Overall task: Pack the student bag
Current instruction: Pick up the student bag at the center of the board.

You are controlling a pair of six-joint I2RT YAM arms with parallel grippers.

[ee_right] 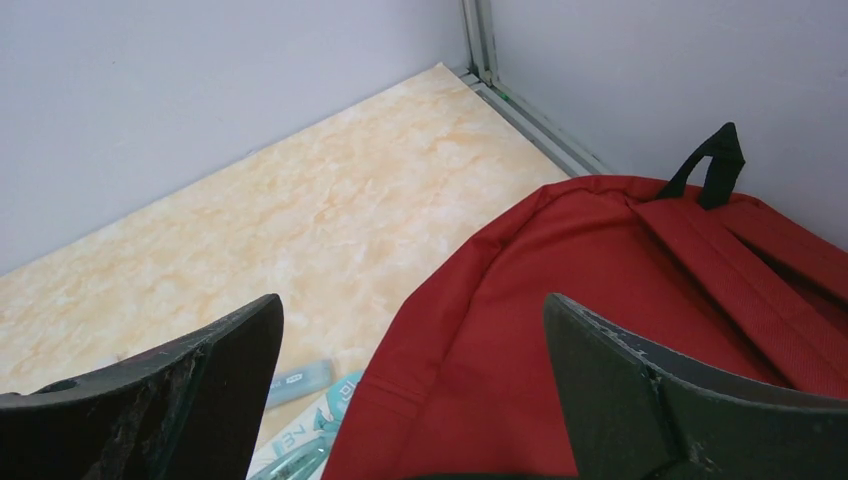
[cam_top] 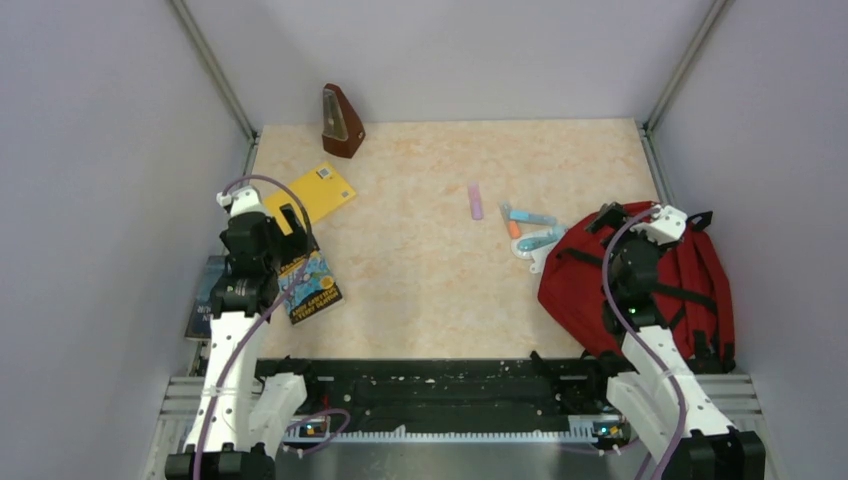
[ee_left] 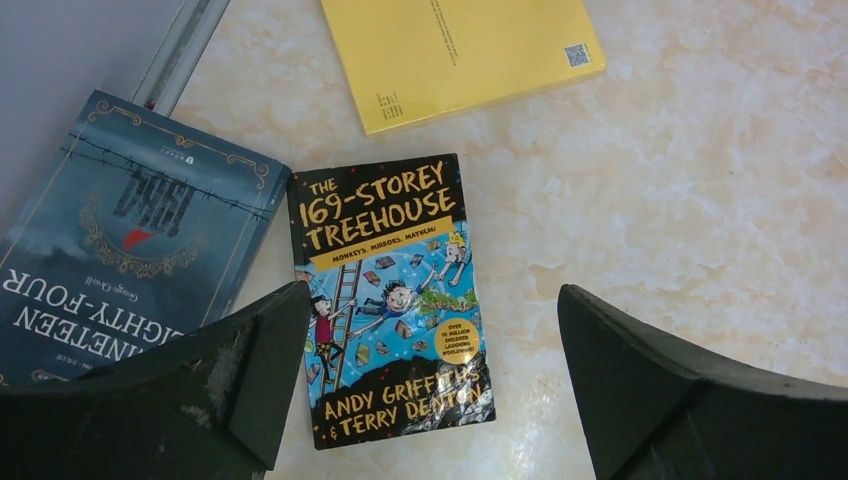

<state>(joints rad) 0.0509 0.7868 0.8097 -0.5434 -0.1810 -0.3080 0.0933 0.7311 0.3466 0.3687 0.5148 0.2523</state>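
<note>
Both sets of jaws are spread wide with nothing pinched. Under my right jaws the dark red soft fabric backpack with black straps (ee_right: 600, 300) fills the gap and runs out past the right-hand jaw, lying on the beige marbled desk (ee_right: 300, 200). My left jaws hang over the colourful "169-Storey Treehouse" paperback (ee_left: 390, 300), which sits in the gap nearer the left-hand jaw, with a dark blue Nineteen Eighty-Four book (ee_left: 120, 240) beyond that jaw and a flat yellow book (ee_left: 460, 50) ahead of the gap.

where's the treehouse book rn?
In the top view the treehouse book lies flat at the table's left, near the front edge, under the left gripper; blue book on its left, yellow book farther back.
</note>
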